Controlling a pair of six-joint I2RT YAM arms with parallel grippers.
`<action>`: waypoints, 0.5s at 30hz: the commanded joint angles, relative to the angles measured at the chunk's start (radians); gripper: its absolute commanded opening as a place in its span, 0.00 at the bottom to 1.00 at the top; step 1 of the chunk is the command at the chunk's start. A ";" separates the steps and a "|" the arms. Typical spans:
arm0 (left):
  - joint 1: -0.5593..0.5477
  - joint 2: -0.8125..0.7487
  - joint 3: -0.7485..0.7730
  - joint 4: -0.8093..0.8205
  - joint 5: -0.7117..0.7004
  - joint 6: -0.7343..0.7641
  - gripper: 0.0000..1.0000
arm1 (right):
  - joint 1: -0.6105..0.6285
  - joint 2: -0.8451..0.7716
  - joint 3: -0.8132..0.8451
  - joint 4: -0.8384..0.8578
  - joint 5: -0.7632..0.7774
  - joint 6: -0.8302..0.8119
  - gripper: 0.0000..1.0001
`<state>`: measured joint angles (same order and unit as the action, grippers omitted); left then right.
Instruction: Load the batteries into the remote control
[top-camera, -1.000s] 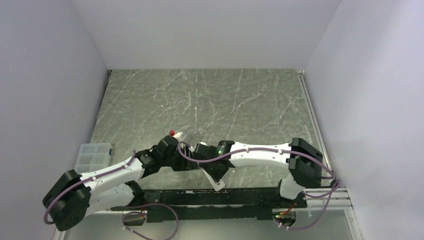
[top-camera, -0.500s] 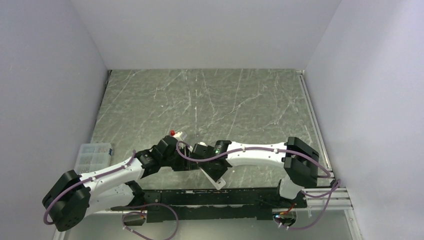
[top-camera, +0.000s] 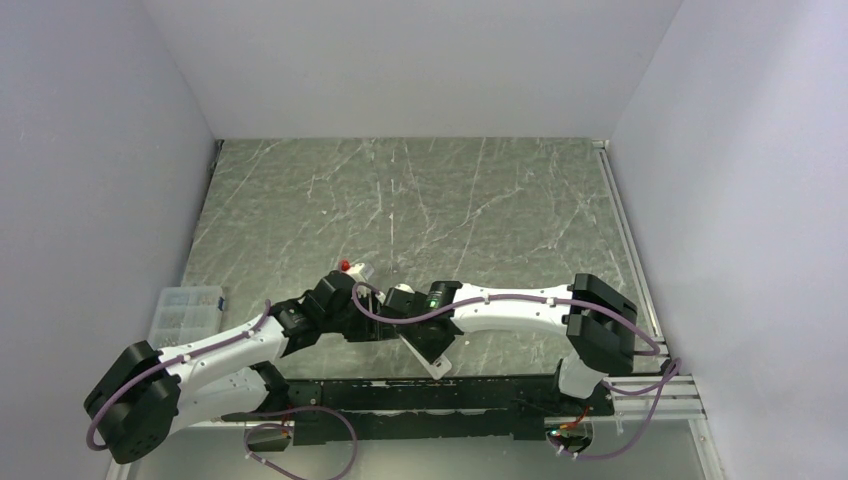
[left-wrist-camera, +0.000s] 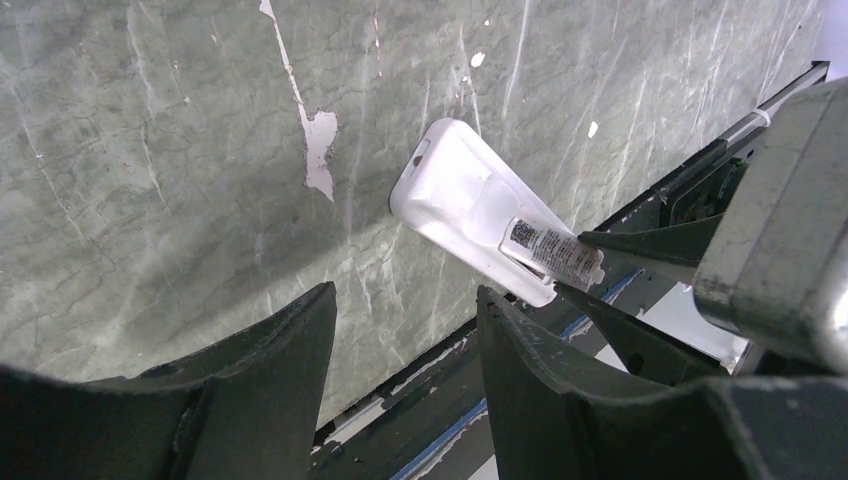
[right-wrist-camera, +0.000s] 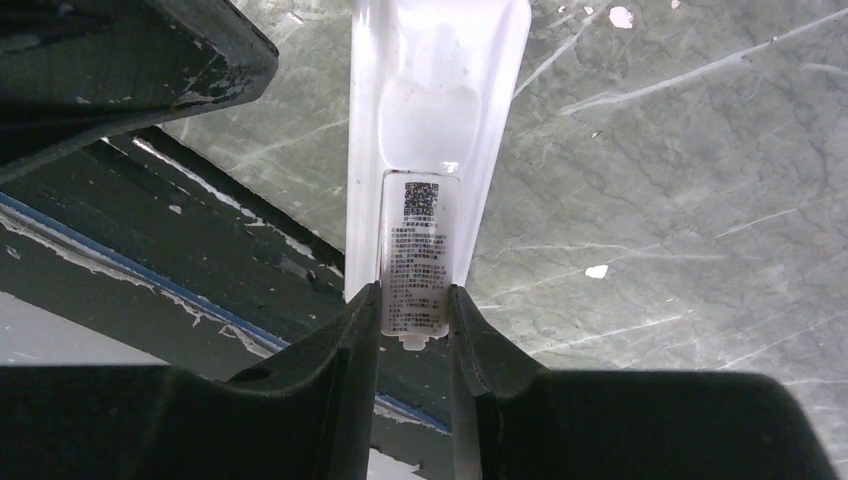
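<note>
White remote control (right-wrist-camera: 436, 90) shows its back, bearing a QR-code label (right-wrist-camera: 418, 250).

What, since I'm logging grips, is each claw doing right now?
Left claw: open, empty.
Right claw: closed on the remote's battery cover.

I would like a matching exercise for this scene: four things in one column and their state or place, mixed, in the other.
1 left gripper
2 right gripper
3 remote control
4 plastic box

A white back facing up
B at the left edge of the table
C open, empty
D closed on the battery cover

Pairs: 1-C, 2-D, 3-A, 4-B
</note>
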<state>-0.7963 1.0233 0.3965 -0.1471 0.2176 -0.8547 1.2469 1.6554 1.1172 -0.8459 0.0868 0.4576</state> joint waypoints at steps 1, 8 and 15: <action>0.005 -0.020 -0.005 0.012 0.017 0.011 0.59 | 0.000 0.007 0.012 0.024 0.042 0.015 0.19; 0.005 -0.017 -0.001 0.013 0.020 0.010 0.59 | 0.000 0.013 0.007 0.032 0.046 0.031 0.19; 0.005 -0.008 -0.002 0.022 0.028 0.009 0.59 | 0.000 0.017 0.000 0.039 0.058 0.062 0.20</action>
<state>-0.7952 1.0222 0.3965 -0.1467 0.2245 -0.8547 1.2469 1.6650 1.1172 -0.8398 0.0998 0.4854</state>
